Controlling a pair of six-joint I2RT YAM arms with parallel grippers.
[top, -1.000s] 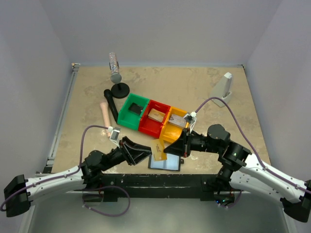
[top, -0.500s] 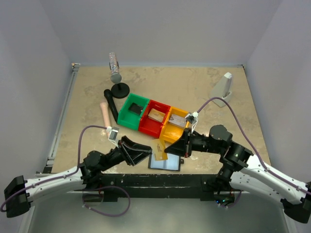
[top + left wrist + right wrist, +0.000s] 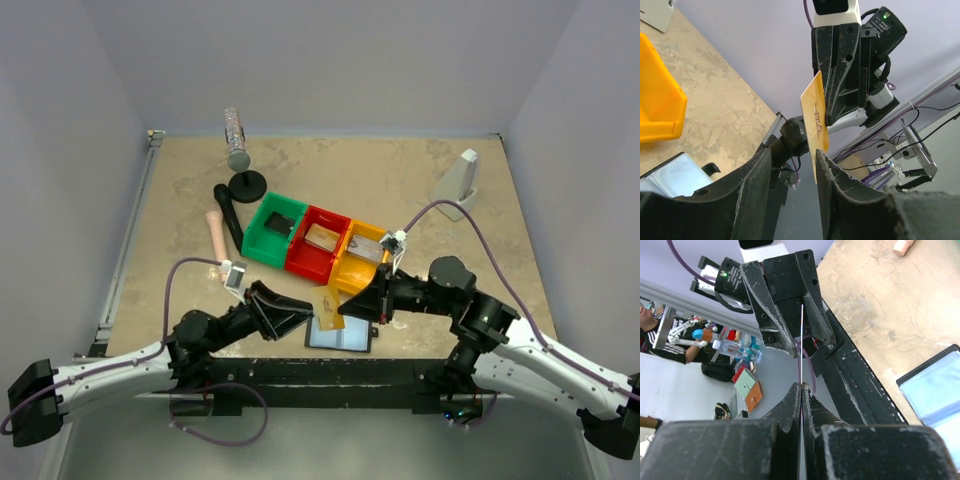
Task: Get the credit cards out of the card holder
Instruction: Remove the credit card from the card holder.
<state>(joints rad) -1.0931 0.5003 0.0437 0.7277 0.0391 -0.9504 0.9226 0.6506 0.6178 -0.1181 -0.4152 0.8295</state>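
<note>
Card holder (image 3: pixel 342 336): black bifold, lying open and flat on the worktop (image 3: pixel 400 180) at its near edge, between the two arms, grey-blue inner panels facing up. Whether more cards sit in its pockets cannot be told. Credit card (image 3: pixel 327 305): yellow-gold, out of the holder, held on edge in the air just above and beyond it. Right end effector (image 3: pixel 345 306): pressed together, pinching the card by one end. Left end effector (image 3: pixel 303 313): jaws spread, one on either side of the card's free end, not clamped on it. Step in hand, as judged: hand-over of an extracted card, right to left. Next move calls for the left jaws to close squarely on the card's faces before the right lets go, keeping the thin card from twisting. Green bin (image 3: pixel 275 230), red bin (image 3: pixel 318 245), yellow bin (image 3: pixel 358 262): in a row just beyond, likely destinations.
</note>
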